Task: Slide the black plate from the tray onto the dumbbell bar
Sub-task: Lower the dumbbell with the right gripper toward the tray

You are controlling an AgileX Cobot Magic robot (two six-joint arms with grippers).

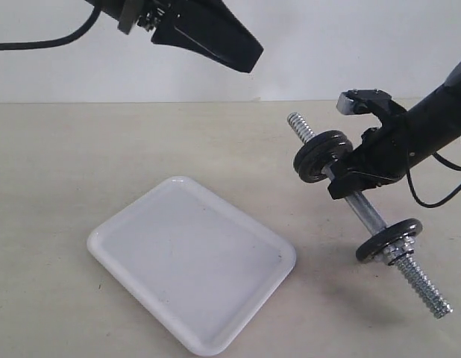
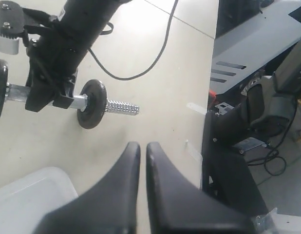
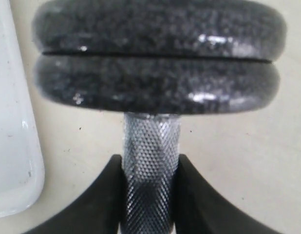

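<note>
The white tray (image 1: 193, 261) lies on the table with nothing in it. My right gripper (image 1: 346, 179) is shut on the knurled middle of the dumbbell bar (image 1: 368, 212) and holds it tilted above the table. Two black plates (image 1: 322, 155) sit pressed together on the bar's raised end, close against the gripper. A third black plate (image 1: 389, 239) sits near the lower threaded end, with a silver nut (image 1: 400, 251) just outside it. In the right wrist view the fingers clamp the bar (image 3: 150, 146) below the paired plates (image 3: 158, 56). My left gripper (image 1: 249, 60) hangs high above the table, shut and empty.
In the left wrist view the table's edge runs past the left gripper (image 2: 143, 146), with grey equipment (image 2: 253, 122) beyond it. A black cable (image 2: 141, 68) trails from the right arm across the table. A corner of the tray (image 2: 33, 190) shows there too.
</note>
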